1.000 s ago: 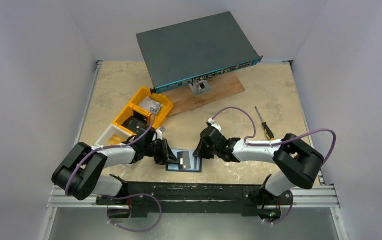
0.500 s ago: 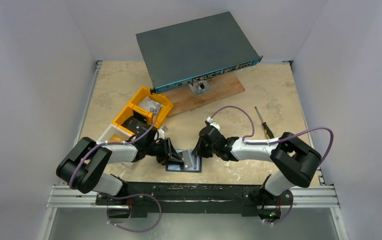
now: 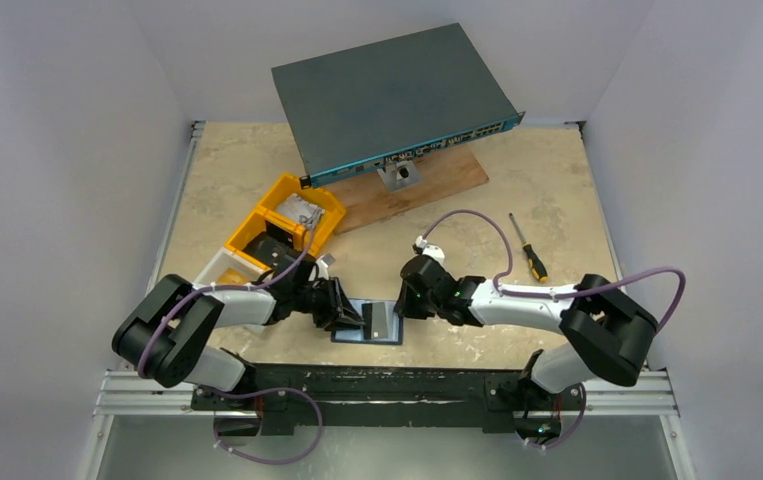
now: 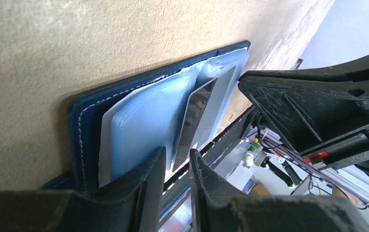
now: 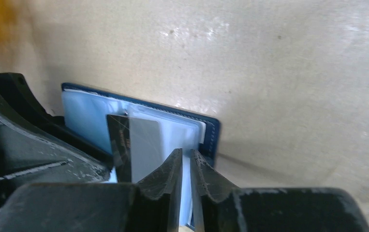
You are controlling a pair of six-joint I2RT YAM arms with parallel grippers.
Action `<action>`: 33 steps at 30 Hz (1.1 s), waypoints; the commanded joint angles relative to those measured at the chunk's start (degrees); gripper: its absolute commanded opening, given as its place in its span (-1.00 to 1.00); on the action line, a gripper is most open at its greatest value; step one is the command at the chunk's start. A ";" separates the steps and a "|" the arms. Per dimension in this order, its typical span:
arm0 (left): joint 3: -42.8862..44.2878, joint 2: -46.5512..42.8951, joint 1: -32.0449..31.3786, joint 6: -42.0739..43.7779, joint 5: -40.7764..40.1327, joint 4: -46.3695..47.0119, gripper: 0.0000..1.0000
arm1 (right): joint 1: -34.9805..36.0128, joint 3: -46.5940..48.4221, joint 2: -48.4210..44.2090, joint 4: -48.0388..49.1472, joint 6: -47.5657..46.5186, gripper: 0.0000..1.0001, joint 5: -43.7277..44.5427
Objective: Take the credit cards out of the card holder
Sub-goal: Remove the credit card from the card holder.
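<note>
The dark navy card holder (image 3: 389, 336) lies open near the table's front edge, its pale blue sleeves up. It also shows in the left wrist view (image 4: 83, 125) and the right wrist view (image 5: 212, 129). A grey credit card (image 3: 381, 320) lies on the sleeves, seen too in the left wrist view (image 4: 200, 112) and the right wrist view (image 5: 143, 140). My left gripper (image 3: 347, 312) (image 4: 176, 153) sits on the holder's left edge, jaws nearly together around it. My right gripper (image 3: 401, 303) (image 5: 186, 153) is opening slightly at the sleeves' thin pale edge.
Yellow bins (image 3: 287, 215) and a white bin (image 3: 215, 268) stand behind the left arm. A grey network switch (image 3: 392, 95) rests on a wooden board (image 3: 442, 180) at the back. A screwdriver (image 3: 529, 248) lies at the right.
The card lay flat on the open holder and still lies there. The right arm's elbow swung right. The left gripper shifted slightly right onto the holder.
</note>
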 commanded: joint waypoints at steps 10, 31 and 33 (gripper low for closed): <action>-0.76 0.28 -0.13 2.19 -6.77 -5.44 -0.50 | 3.79 4.16 -3.95 -9.04 -4.95 -0.72 4.11; 0.51 0.23 -0.09 1.38 -4.60 -3.22 -0.51 | 6.12 5.93 7.87 -1.36 -5.70 -0.90 -1.68; 0.85 -0.39 -0.12 1.23 -4.51 -3.23 -0.56 | 6.01 5.55 7.96 -1.28 -5.52 -0.91 -1.65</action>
